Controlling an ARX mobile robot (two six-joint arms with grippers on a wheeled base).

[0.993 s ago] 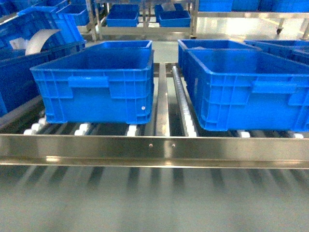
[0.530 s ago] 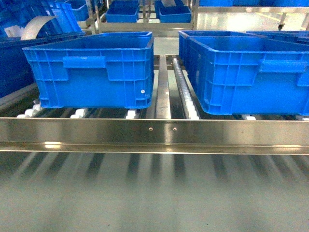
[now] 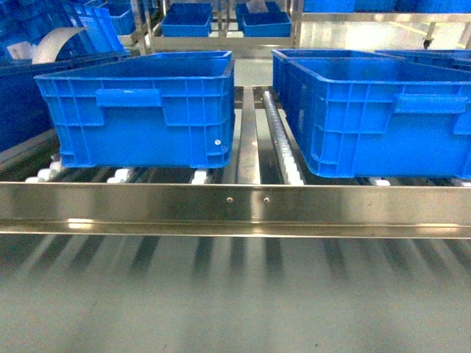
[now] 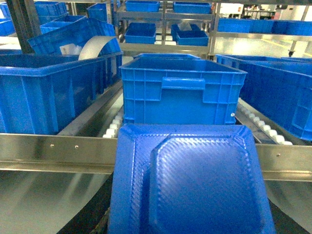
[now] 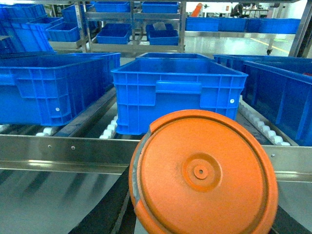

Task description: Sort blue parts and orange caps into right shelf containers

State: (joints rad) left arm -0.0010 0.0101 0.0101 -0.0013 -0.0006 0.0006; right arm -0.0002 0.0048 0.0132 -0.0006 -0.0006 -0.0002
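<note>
A blue part (image 4: 192, 183), a flat square piece with cut corners and a raised centre, fills the bottom of the left wrist view. My left gripper (image 4: 190, 219) is shut on it, its fingers hidden behind it. In the right wrist view a round orange cap (image 5: 202, 173) sits between the dark fingers (image 5: 105, 207) of my right gripper (image 5: 200, 217), which is shut on it. Two big blue crates stand on the shelf ahead, one on the left (image 3: 140, 118) and one on the right (image 3: 383, 118). Neither gripper shows in the head view.
A steel front rail (image 3: 235, 206) runs across the shelf below the crates. A white roller track (image 3: 278, 136) lies between the two crates. More blue crates stand at the far left (image 4: 44, 97), behind, and on racks at the back (image 3: 188, 22).
The head view dropped lower against the shelf between the first and second earlier frames, so the crates are seen more side-on. Since then almost nothing has shifted.
</note>
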